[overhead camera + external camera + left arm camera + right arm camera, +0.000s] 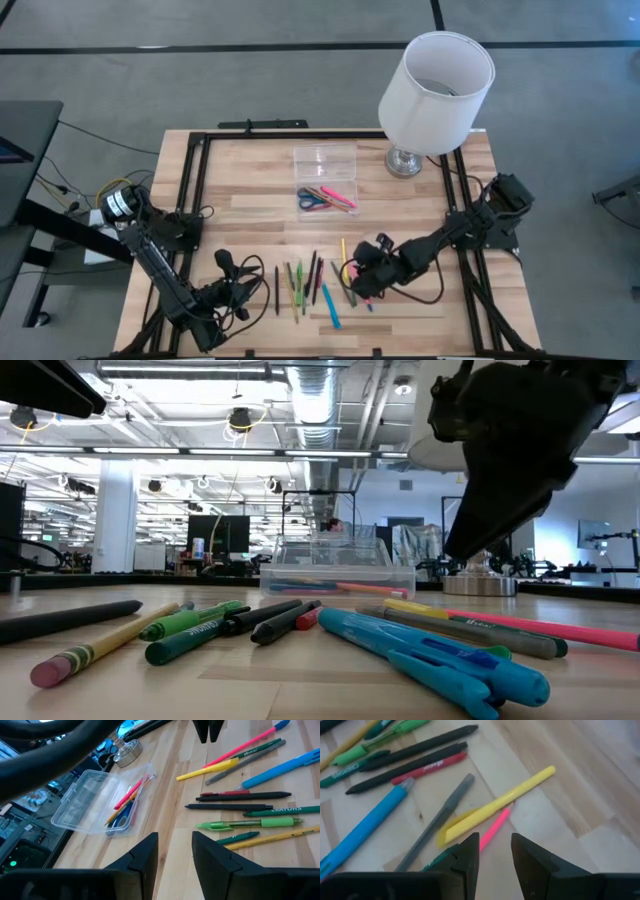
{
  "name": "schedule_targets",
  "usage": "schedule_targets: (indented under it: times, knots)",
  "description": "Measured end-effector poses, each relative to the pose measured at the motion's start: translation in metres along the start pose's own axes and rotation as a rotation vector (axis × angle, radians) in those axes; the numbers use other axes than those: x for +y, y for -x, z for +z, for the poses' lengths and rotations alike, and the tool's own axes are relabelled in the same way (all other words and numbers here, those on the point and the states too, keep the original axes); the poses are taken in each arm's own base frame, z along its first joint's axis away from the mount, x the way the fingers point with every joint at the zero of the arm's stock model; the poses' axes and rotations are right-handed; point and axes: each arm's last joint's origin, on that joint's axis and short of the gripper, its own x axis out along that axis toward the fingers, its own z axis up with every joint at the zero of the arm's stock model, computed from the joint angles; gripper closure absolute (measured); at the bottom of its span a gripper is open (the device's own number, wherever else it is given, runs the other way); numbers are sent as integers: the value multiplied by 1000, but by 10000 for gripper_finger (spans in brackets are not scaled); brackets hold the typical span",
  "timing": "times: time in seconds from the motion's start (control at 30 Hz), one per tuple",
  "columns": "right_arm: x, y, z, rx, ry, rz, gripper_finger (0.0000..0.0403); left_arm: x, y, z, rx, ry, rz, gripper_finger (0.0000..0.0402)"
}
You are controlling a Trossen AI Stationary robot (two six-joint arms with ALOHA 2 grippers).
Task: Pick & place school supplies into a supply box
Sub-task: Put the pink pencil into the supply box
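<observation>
The counter (250,180) is pale wood, planked, with a smooth matt finish and visible grain. The supply box (325,160) near its far edge is clear, glossy plastic. The pens (260,770) scattered toward the near edge look like smooth plastic with a slight sheen. The lamp (437,95) at the far right corner has a matt white shade on a shiny metal base (405,162).
</observation>
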Motion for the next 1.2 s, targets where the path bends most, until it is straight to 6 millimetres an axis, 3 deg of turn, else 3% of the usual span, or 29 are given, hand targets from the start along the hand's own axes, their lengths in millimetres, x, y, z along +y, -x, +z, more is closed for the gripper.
schedule_targets:
  times: [0.3, 0.7, 1.2]
  knots:
    - [10, -21, -22, 41, 85, -30, 296, 0, 0, 0, 1, 0, 0, 288]
    - [16, -21, -23, 28, 59, -1, 296, 0, 0, 0, 1, -6, 3, 288]
    - [17, -34, -35, 117, -15, -30, 296, 1, 0, 0, -2, -7, 5, 288]
